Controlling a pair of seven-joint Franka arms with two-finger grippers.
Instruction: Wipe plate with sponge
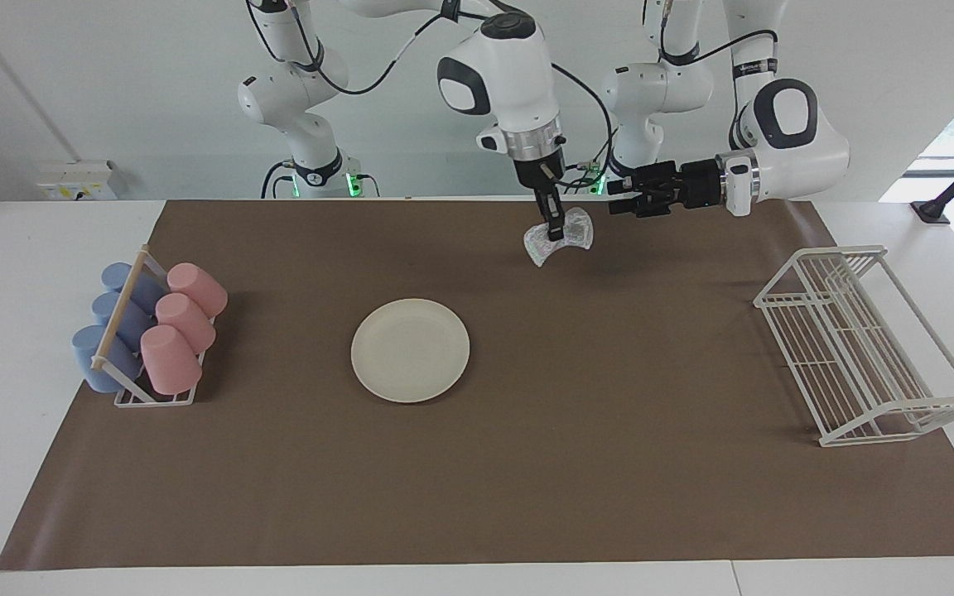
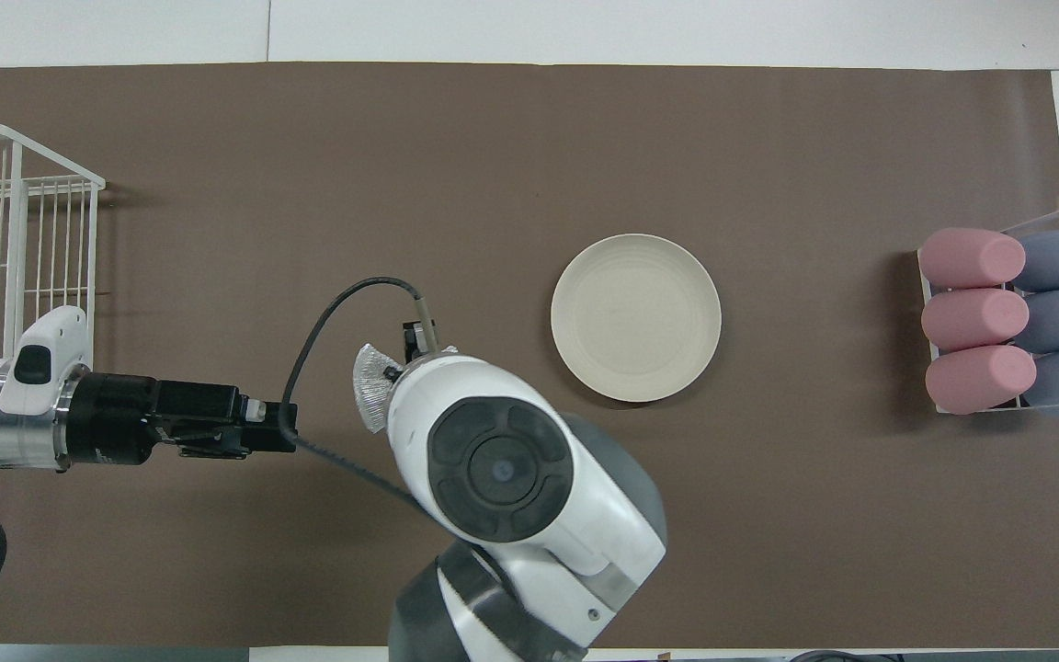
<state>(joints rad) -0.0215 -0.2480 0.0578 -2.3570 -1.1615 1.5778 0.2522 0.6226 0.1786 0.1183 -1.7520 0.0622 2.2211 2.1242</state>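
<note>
The cream-white plate (image 1: 410, 350) (image 2: 636, 317) lies flat in the middle of the brown mat with nothing on it. The silvery sponge (image 1: 578, 233) (image 2: 367, 391) hangs in the air over the mat's robot-side strip, toward the left arm's end from the plate. My right gripper (image 1: 556, 229) points straight down and is shut on the sponge's middle. My left gripper (image 1: 614, 197) (image 2: 289, 439) lies level beside the sponge, a short gap away, open and holding nothing. In the overhead view the right arm's own body covers most of its gripper.
A rack of pink and blue cups (image 1: 146, 339) (image 2: 1007, 322) stands at the right arm's end of the mat. A white wire dish rack (image 1: 858, 348) (image 2: 5, 248) stands at the left arm's end.
</note>
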